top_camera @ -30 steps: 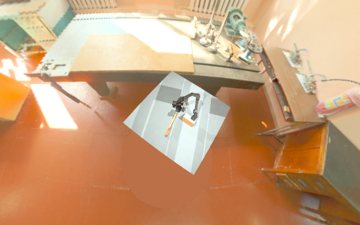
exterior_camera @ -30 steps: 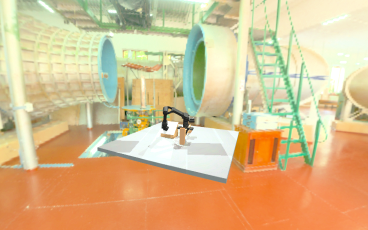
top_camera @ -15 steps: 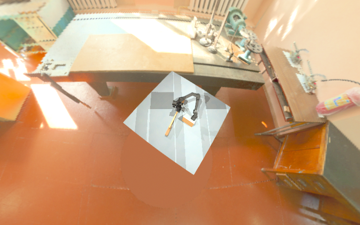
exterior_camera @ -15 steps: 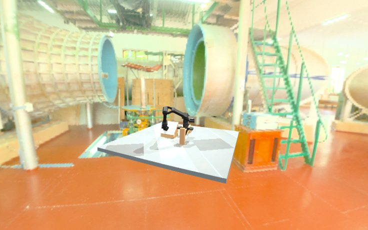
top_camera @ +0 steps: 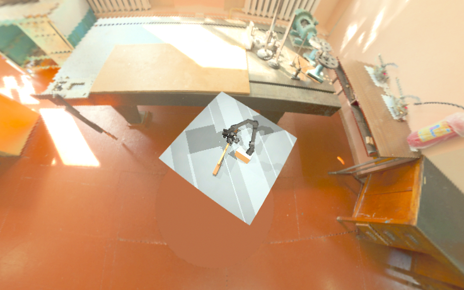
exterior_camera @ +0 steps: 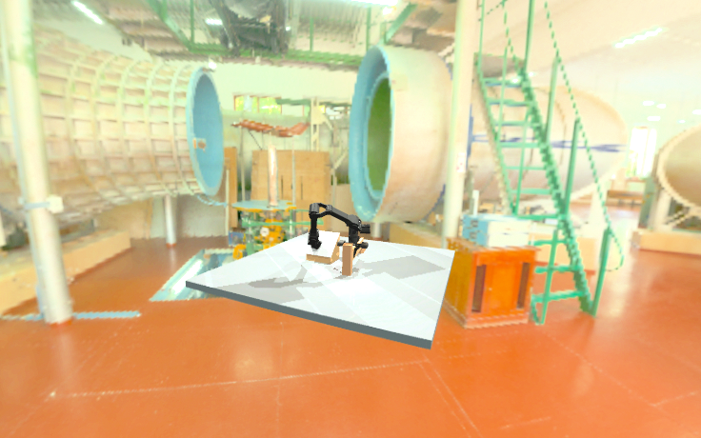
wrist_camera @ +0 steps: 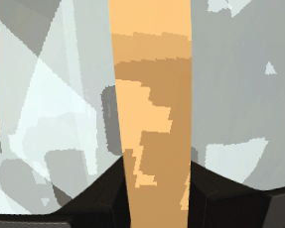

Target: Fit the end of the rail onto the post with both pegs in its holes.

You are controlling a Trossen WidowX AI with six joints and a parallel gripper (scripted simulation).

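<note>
The gripper (top_camera: 229, 139) (exterior_camera: 358, 246) (wrist_camera: 147, 158) was closed on the wooden bed rail (top_camera: 223, 154) (wrist_camera: 154, 104), its dark fingers set against opposite sides of the wood. Seen from the wrist, the rail ran lengthwise through the middle of the view, marked by patches of light and shadow. From above, it extended slantwise from beneath the gripper over the pale tabletop (top_camera: 250, 203) (exterior_camera: 386, 307). The short wooden post (exterior_camera: 347, 259) stood upright in the exterior view, in front of the gripper — pegs, holes and any contact there could not be made out. Beside the rail, well apart, lay a white-topped wooden block (top_camera: 243, 156) (exterior_camera: 322, 257), with the black arm (top_camera: 254, 133) (exterior_camera: 337, 213) rising at it.
</note>
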